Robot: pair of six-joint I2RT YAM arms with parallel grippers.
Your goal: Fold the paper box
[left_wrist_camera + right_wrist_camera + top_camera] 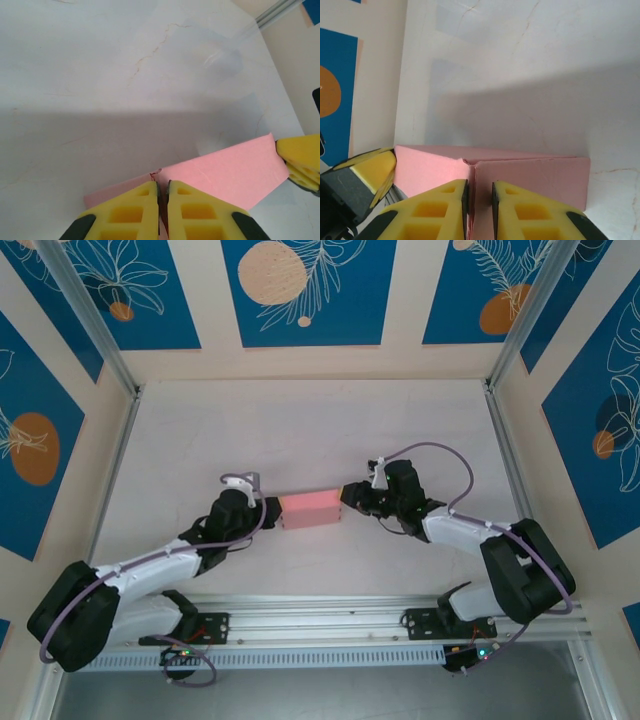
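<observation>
The biggest thing here is the white table (pixel 300 430) with blue and cream walls (pixel 300 290) around it. Two arms reach in over it from the near edge: the left arm (pixel 130 575) from one side, the right arm (pixel 480 540) from the other. They meet in the middle.

Between them is the paper box (pixel 311 508), pink and thin, held up above the table about halfway across. It no longer looks like a flat cut-out. From above it looks like a small long block, and the wrist views show creases and raised sides.

The left gripper (pixel 272 512) is at the left end of the box. Up close, its yellow fingers (pixel 130 215) are squeezed almost together, with a thin pink edge pinched between them. It grips the box at a crease.

The right gripper (pixel 348 498) is at the other end. Its fingers leave a slightly wider gap, and a pink fold stands in that gap, so it looks clamped on the box too.

I think the folding is far along and the step now is the ends — pressing or tucking the last flaps while both ends are held.

The next move calls for care. The card is thin, so a hard pull from either side could tear it or pop a fold open. One gripper should hold steady while the other lets go and pushes its flap in.
</observation>
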